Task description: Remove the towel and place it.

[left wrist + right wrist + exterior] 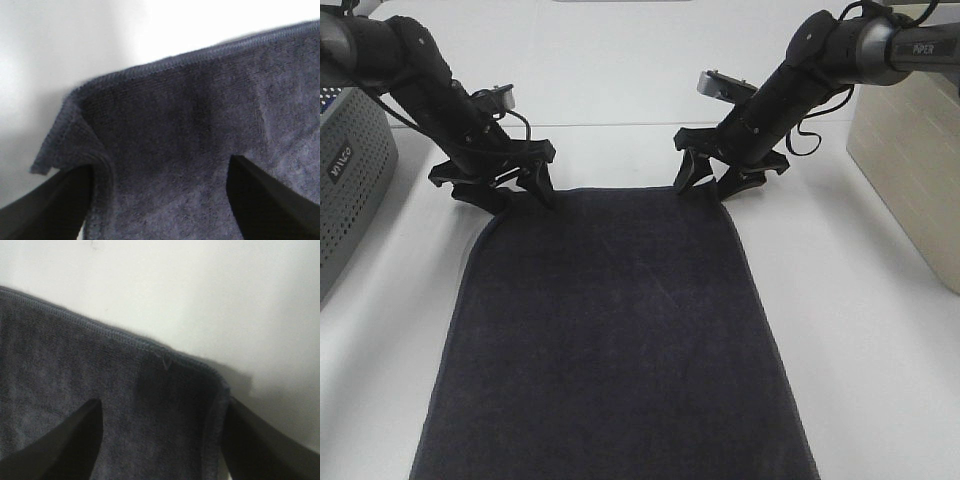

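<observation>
Nearest the high camera lies the loose end of the towel [620,400]. From there it runs flat over the white table [880,380] to its far hem, and that hem is where my jaws are. My left gripper [520,198] straddles one far corner and my right gripper [703,187] the other. Both pairs of jaws stand spread, tips down at the cloth, with dark terry between them and nothing pinched yet.

At the left corner the edge is rucked up into a small fold against my outer left finger [45,205]. At the right corner the side hem curls up just inside my outer right finger [265,440]. White table shows beyond both sets of tips.

I judge the step in hand to be the grasp of both corners. To do it well I would close on both together, with the stitched hem well inside the pads, so that the soft pile cannot slide out. On the left I must catch the fold whole, not just its top layer. After that I would lift both corners evenly and keep the hem taut between my jaws. This towel is long and will sag and drag.

As for writing, the right arm [880,45] reads "PiPER". Outside my left jaws the grey basket [350,190] carries white lettering, too slanted for me to read. A plain beige box [910,170] stands outside my right jaws.
</observation>
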